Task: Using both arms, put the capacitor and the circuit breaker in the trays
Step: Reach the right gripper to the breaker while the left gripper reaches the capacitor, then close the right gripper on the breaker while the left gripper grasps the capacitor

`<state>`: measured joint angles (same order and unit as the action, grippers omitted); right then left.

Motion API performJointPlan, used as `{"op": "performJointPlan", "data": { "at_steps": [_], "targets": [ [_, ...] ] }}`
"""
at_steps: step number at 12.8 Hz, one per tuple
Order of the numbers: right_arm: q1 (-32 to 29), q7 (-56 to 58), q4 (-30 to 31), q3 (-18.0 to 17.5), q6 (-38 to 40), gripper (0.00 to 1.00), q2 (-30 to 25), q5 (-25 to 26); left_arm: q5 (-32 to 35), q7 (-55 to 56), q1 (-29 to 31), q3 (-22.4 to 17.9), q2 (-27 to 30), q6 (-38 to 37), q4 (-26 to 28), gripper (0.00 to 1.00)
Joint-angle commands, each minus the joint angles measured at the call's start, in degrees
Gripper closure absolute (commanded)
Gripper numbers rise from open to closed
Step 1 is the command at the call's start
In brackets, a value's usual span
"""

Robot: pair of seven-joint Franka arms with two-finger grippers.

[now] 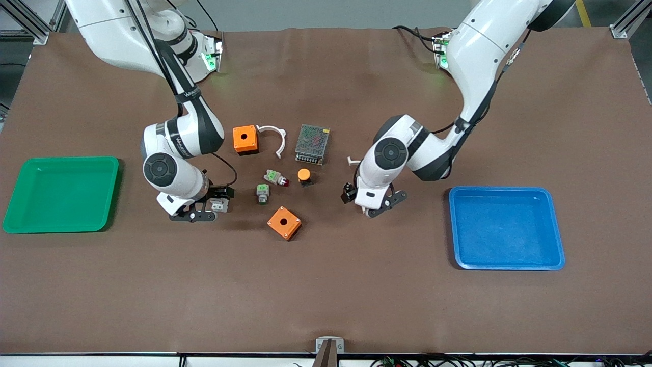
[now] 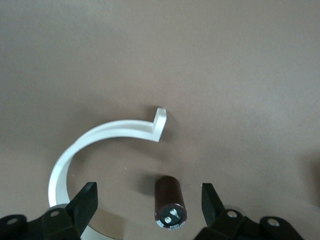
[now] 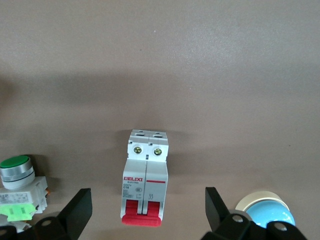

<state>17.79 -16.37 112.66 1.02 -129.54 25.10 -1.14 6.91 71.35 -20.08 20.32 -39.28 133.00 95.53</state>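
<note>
Although the front view shows both arms low over the bench [image 1: 326, 306], each wrist covers its own target there; the capacitor [image 2: 170, 204] appears well only in the left wrist view, standing upright on the bench between the wide-apart fingers of the left claw [image 2: 148, 198], which touch nothing; a white curved clip [image 2: 102, 137] lies just beside it, partly cut off at the frame edge; the circuit breaker [image 3: 145, 179] lies flat on the bench between the open fingers of the right claw [image 3: 148, 206], not gripped, and only a corner of it shows in the front view; a green-topped part [image 3: 16, 185] near it is cut off; the green tray [image 1: 61, 193] at the right arm's end and the blue tray [image 1: 507, 228] at the left arm's end hold nothing.
</note>
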Motion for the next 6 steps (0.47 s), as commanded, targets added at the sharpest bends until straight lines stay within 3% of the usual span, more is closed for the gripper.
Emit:
{"op": "performJointPlan", "data": {
  "at_steps": [1,4,6],
  "targets": [
    [0.1,-1.0,0.5,0.0,-0.5,0.01,0.5,0.0,1.6,2.8,-2.1,-0.5,-1.8,1.5,-1.8,0.13],
    [0.1,-1.0,0.5,0.0,-0.9,0.03,1.1,0.0,1.7,2.9,-2.2,-0.5,-3.3,3.7,-1.8,0.20],
    [0.1,-0.9,0.5,-0.1,-1.2,0.12,1.3,0.0,2.0,2.9,-2.4,-0.5,-3.7,3.7,-1.7,0.28]
  ]
}}
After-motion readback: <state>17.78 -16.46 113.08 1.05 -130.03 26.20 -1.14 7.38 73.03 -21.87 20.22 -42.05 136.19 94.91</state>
